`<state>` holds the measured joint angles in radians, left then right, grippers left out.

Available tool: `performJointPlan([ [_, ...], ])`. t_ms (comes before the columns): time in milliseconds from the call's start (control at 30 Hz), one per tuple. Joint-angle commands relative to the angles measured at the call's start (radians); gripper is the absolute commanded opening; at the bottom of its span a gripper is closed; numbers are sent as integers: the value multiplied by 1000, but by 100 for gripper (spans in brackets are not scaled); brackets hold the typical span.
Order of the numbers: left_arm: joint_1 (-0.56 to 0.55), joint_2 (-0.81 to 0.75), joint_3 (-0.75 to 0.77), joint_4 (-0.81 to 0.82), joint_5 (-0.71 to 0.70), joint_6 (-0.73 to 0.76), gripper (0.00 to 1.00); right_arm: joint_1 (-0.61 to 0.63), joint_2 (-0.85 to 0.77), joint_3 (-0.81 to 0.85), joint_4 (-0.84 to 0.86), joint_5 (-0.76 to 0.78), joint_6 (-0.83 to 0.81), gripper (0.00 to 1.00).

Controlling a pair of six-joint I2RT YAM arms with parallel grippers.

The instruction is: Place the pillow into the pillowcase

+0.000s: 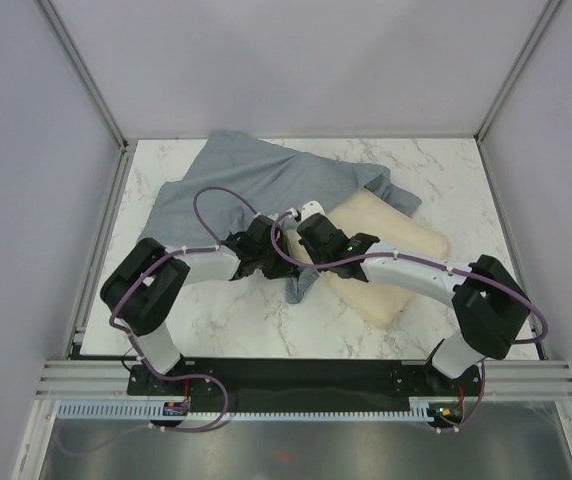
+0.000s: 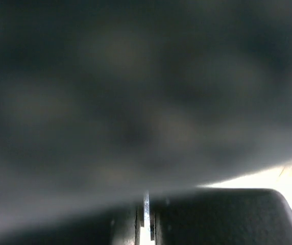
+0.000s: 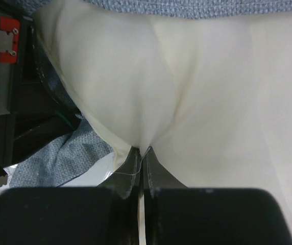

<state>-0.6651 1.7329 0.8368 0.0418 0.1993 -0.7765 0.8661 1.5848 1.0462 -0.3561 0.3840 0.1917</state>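
Note:
The cream pillow (image 1: 391,255) lies right of centre, its far left end under the pillowcase (image 1: 266,185), which shows its paler grey-blue side and is spread across the back left. My right gripper (image 3: 142,153) is shut on a pinch of the pillow's (image 3: 187,92) cream cover near its left end (image 1: 311,225). My left gripper (image 1: 256,250) sits beside it at the pillowcase's hanging lower edge. In the left wrist view dark blurred fabric (image 2: 136,92) fills the frame, and the jaws (image 2: 147,214) are closed on a thin fold of it.
Marble tabletop (image 1: 216,320) with bare surface in front and at the far right. Grey enclosure walls and metal posts surround the table. Purple cables loop over both arms. The left arm's black body shows at the left of the right wrist view (image 3: 3,76).

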Motion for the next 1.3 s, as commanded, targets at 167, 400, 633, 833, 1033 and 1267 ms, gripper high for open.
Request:
performJointPlan([
  [167,-184,-212,-61,-68,-142,39,2,-7,87,178,57,-95,43,0],
  [400,-398,-317,-131,-117,-323,-52,2,-68,188,356,52,-227,103,0],
  [633,-514,-397,-215,-45,-340,-93,2,-111,245,436,88,-365,117,0],
  [833,-611,-559,-271,4,-353,-87,2,-193,293,446,154,-496,153,0],
  [1033,-634,-662,-349,78,-238,-76,2,-239,360,515,166,-476,196,0],
  [1267,-709,-754,-415,107,-207,-119,2,-271,327,588,204,-430,209,0],
])
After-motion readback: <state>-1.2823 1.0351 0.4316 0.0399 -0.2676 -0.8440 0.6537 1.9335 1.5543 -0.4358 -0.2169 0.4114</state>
